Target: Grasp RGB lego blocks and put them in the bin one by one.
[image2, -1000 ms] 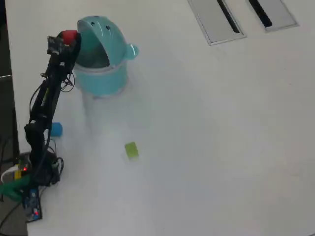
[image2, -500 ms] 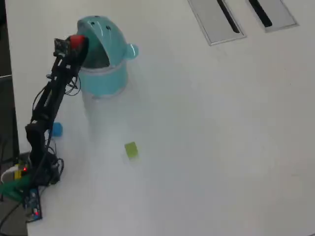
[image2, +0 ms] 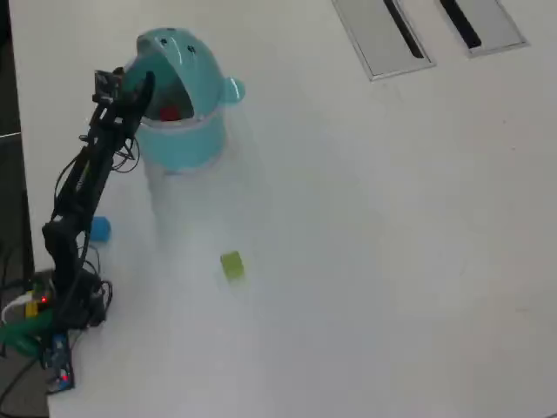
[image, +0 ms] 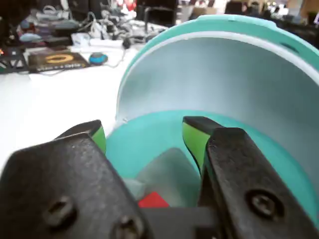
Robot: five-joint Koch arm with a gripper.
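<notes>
The teal bin [image2: 183, 144] stands at the upper left of the overhead view, its face lid [image2: 187, 57] tipped open. The red block [image2: 170, 112] lies inside it; in the wrist view the red block [image: 152, 200] shows low between the jaws, down in the bin [image: 279, 164]. My gripper [image2: 139, 85] hangs over the bin's left rim. It is open: the green pads [image: 98, 135] stand well apart with nothing between them. The blue block [image2: 101, 229] lies beside the arm, and the yellowish green block [image2: 231, 265] rests further right on the table.
Two grey slotted panels [image2: 383, 35] [image2: 483, 22] are set into the table at the top right. The arm's base with its cables [image2: 52, 322] sits at the lower left by the table's left edge. Desk clutter [image: 60, 35] fills the wrist view's background.
The gripper carried the red block to the right over the bin's mouth, then opened. The red block has left the jaws and now lies in the bin.
</notes>
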